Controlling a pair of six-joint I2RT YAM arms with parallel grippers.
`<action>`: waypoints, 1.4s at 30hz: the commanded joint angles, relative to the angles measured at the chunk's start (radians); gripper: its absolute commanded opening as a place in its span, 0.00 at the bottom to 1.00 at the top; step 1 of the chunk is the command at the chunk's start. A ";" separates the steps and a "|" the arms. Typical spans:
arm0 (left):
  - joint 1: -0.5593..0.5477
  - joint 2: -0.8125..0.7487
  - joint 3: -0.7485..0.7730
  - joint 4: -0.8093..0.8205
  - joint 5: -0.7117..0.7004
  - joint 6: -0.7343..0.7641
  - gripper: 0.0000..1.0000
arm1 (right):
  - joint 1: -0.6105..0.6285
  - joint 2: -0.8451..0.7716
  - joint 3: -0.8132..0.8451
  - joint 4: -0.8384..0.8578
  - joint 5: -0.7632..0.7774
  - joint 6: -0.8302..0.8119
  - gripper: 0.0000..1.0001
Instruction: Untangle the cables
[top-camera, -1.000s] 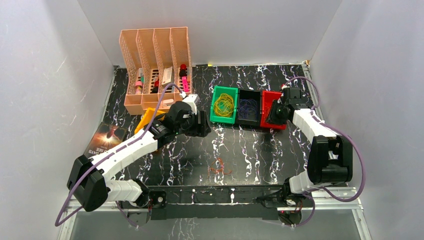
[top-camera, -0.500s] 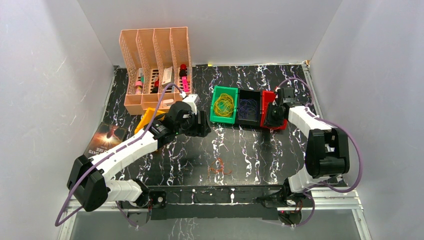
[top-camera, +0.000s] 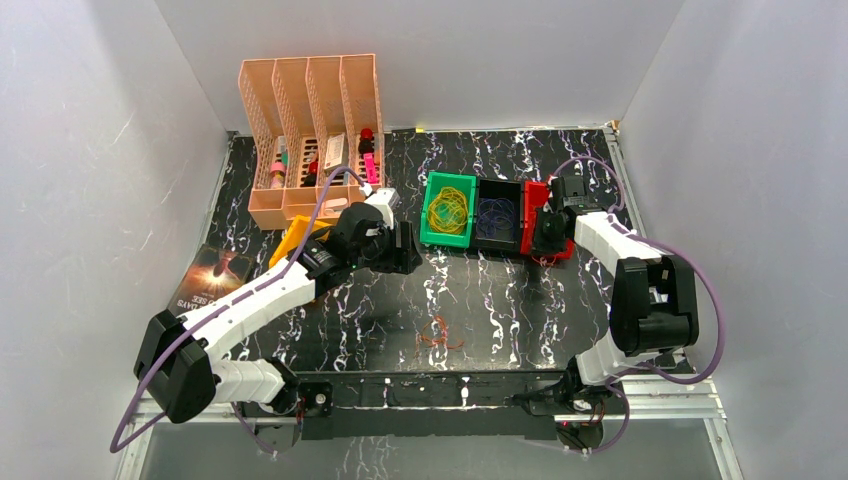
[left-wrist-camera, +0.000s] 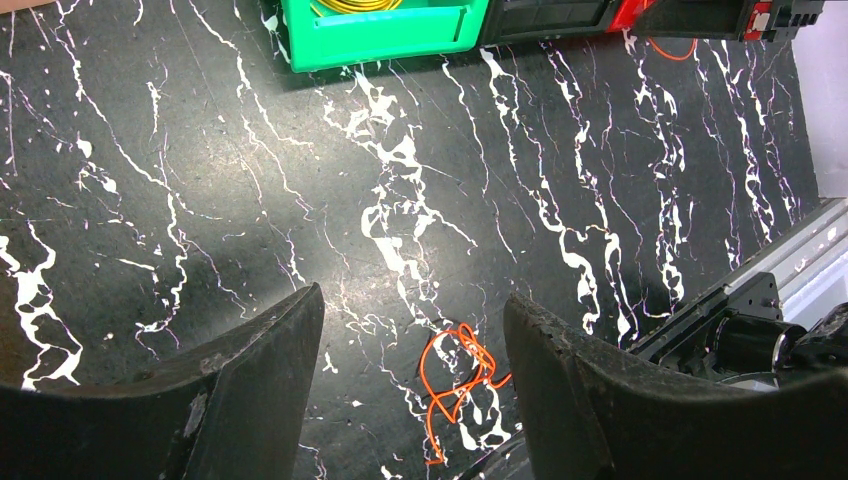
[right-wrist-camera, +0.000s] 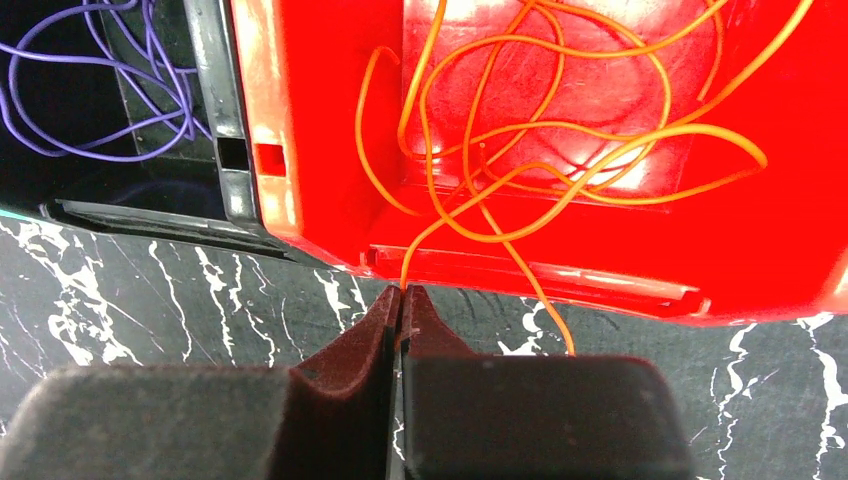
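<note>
Yellow cables (top-camera: 448, 210), purple cables (right-wrist-camera: 90, 90), orange cables (right-wrist-camera: 560, 110): hair-thin loose loops, three heaps side by side toward far edge, right of centre. Small orange tangle (left-wrist-camera: 455, 385) flat, loose, mid near edge.

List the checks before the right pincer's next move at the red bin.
1. Right pincer shut on an orange strand at the near rim of the red bin: ok.
2. Strand fully inside the bin: not ok, it hangs over the rim.
3. Purple cables apart, in the black bin: ok.
4. Left pincer open above bare table, clear of the loose orange tangle: ok.
5. Strand free of the others in the bin: cannot tell.
</note>
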 joint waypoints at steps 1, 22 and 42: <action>0.003 -0.026 0.002 -0.018 -0.005 0.002 0.65 | 0.004 -0.023 0.031 0.021 0.024 -0.007 0.06; 0.003 -0.012 0.036 -0.047 -0.004 0.012 0.65 | -0.009 0.074 0.232 0.117 0.142 0.010 0.00; 0.002 -0.016 0.048 -0.070 -0.018 0.023 0.66 | -0.029 0.271 0.189 0.314 0.206 0.044 0.00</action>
